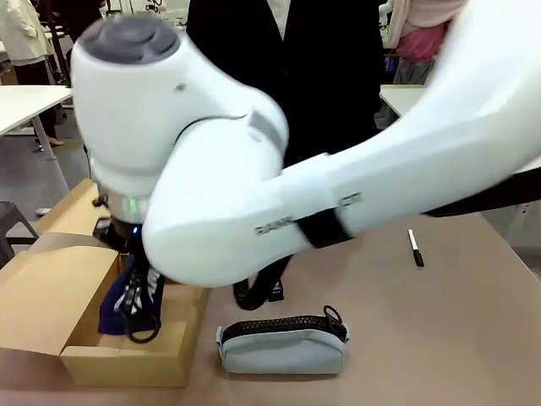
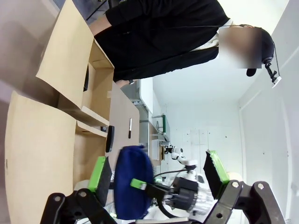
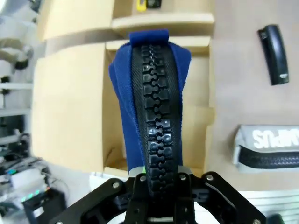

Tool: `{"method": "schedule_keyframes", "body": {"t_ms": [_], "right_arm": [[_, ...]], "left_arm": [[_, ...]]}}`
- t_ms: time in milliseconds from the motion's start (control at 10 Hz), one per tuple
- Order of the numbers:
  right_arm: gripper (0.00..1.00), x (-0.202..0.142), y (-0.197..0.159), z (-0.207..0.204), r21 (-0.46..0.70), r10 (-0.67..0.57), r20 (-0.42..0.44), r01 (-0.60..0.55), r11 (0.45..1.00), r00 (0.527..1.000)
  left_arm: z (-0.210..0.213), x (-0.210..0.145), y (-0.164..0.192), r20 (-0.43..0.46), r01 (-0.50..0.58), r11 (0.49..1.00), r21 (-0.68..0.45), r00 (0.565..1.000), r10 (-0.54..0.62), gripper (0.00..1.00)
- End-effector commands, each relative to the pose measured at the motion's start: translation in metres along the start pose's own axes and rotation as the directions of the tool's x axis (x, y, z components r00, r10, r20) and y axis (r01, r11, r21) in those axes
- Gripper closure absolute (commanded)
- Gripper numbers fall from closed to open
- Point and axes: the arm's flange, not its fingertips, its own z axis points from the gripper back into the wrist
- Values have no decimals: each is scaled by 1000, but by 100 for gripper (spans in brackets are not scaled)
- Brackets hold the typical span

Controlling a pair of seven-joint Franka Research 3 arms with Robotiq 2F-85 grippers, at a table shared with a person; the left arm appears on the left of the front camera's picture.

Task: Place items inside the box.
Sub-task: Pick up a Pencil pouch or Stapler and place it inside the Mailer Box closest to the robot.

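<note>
The right gripper (image 3: 156, 176) is clamped on the zipper edge of the blue pouch (image 3: 149, 93). The pouch hangs end-down over the box (image 3: 70, 102), centre-left of the frame, likely so that it drops straight in. The left gripper (image 2: 156, 175) has its jaws apart and empty. At lower right on the worktop (image 3: 238, 70), the grey pouch (image 3: 268, 149) reads "MPUS".

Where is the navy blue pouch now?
Front view, left side: the navy blue pouch hangs from the right claw over the open cardboard box.
</note>
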Motion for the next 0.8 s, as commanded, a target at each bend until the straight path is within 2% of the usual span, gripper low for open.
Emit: {"method": "schedule_keyframes", "body": {"t_ms": [0,400,700], "right_arm": [[93,16,75,-46,-24,-12,-40,11,1000,999],[93,19,79,-73,-1,-20,-28,20,1000,999],[93,20,71,-74,-40,-6,-70,3,999,998]], "left_arm": [[0,-2,0,6,18,1000,-21,1000,-18,0],[0,-2,0,6,18,1000,-21,1000,-18,0],[0,-2,0,6,18,1000,-21,1000,-18,0]]}}
